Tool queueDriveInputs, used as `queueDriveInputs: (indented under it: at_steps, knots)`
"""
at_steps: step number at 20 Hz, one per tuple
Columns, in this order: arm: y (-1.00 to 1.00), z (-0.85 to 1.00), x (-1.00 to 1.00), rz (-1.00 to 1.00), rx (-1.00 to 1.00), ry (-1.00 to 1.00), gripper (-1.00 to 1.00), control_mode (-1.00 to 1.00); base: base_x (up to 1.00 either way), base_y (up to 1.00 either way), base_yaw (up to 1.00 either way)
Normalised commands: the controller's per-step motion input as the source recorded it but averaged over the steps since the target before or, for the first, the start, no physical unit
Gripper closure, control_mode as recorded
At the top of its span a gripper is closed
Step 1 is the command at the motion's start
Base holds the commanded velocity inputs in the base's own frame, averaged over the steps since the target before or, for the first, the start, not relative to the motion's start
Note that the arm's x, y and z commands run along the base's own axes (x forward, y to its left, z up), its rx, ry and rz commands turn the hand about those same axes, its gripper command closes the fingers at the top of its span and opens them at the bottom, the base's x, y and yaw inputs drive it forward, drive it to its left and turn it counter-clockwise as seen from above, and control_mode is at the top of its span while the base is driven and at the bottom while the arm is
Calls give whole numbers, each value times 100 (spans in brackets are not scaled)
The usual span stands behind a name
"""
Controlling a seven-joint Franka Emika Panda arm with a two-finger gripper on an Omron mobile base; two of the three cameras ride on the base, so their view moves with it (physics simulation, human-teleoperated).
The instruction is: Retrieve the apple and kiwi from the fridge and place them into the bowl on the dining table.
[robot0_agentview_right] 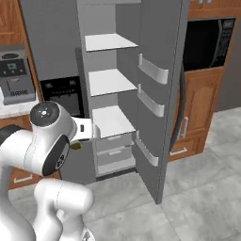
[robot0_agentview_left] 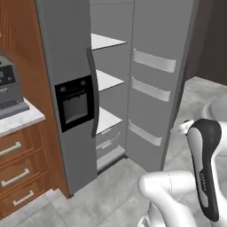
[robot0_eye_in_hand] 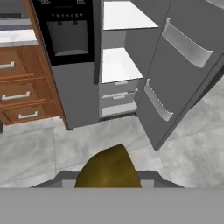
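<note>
The kiwi (robot0_eye_in_hand: 109,168), an olive-brown oval, sits at the bottom of the hand view between my gripper's (robot0_eye_in_hand: 109,180) two fingers, which are shut on it. In the right base view the kiwi (robot0_agentview_right: 75,146) peeks out beside my gripper, in front of the fridge. The fridge (robot0_agentview_left: 71,66) stands with its right door (robot0_agentview_right: 155,94) swung wide open. Its white shelves (robot0_agentview_right: 110,82) are bare. My hand is held away from the fridge, above the grey floor. The apple, the bowl and the dining table are out of view.
A marble counter with wooden drawers (robot0_agentview_left: 15,164) stands left of the fridge, with a grey appliance (robot0_agentview_left: 9,88) on it. A black wall oven (robot0_agentview_right: 207,44) with wooden cabinets below is right of the open door. Grey tile floor (robot0_eye_in_hand: 192,144) lies in front.
</note>
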Motion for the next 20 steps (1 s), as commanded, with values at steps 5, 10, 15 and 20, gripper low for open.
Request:
queueDriveInputs:
  at_steps: [5, 10, 15, 20]
  knots:
    - [0, 0, 0, 0, 0, 0, 100, 100, -100, 43, -57]
    - [0, 0, 0, 0, 0, 0, 100, 100, -100, 12, -60]
    - [0, 0, 0, 0, 0, 0, 100, 100, -100, 7, -58]
    - [0, 0, 0, 0, 0, 0, 100, 100, -100, 6, -51]
